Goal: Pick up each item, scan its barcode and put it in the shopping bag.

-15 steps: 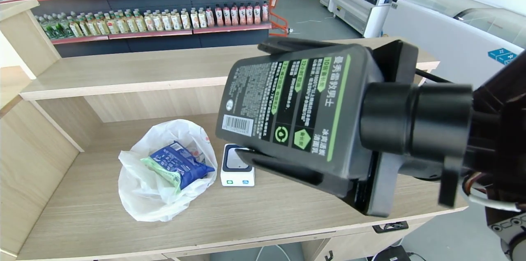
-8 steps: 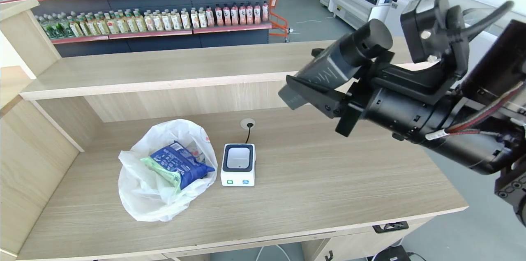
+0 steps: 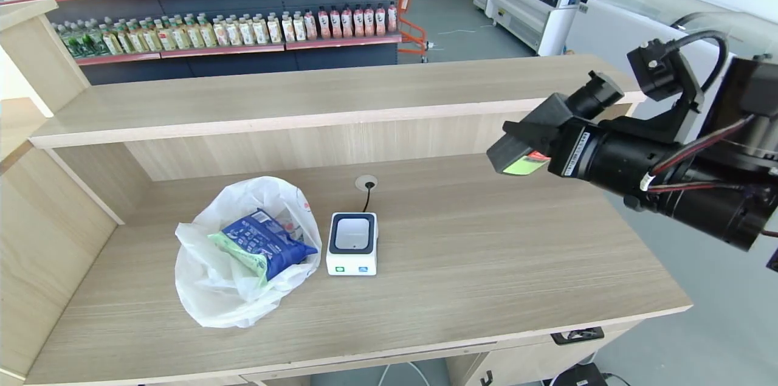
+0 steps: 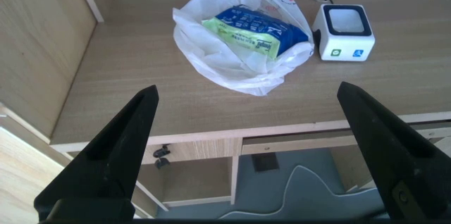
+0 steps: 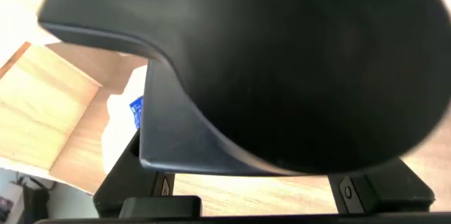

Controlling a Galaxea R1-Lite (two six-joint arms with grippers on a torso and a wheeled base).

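Observation:
My right gripper (image 3: 527, 141) is shut on a dark grey bottle (image 3: 514, 160), held in the air above the counter's right end with its black cap (image 3: 600, 92) pointing back and up. In the right wrist view the bottle (image 5: 282, 62) sits very close as a dark mass. A white shopping bag (image 3: 206, 295) lies open on the counter at the left with a blue packet (image 3: 264, 243) and a green one inside. Just right of it stands the white barcode scanner (image 3: 352, 243). My left gripper (image 4: 246, 164) hangs open before the counter's front edge, looking at the bag (image 4: 225, 62) and scanner (image 4: 343, 32).
The wooden counter (image 3: 486, 289) has a raised ledge (image 3: 273, 100) behind it and a side wall (image 3: 42, 234) on the left. A cable grommet (image 3: 366, 182) sits behind the scanner. Drink shelves and freezers stand farther back.
The right arm has swung the bottle from close before the head camera away to the right, turning it so its barcode label no longer faces the camera. Bag and scanner have not moved.

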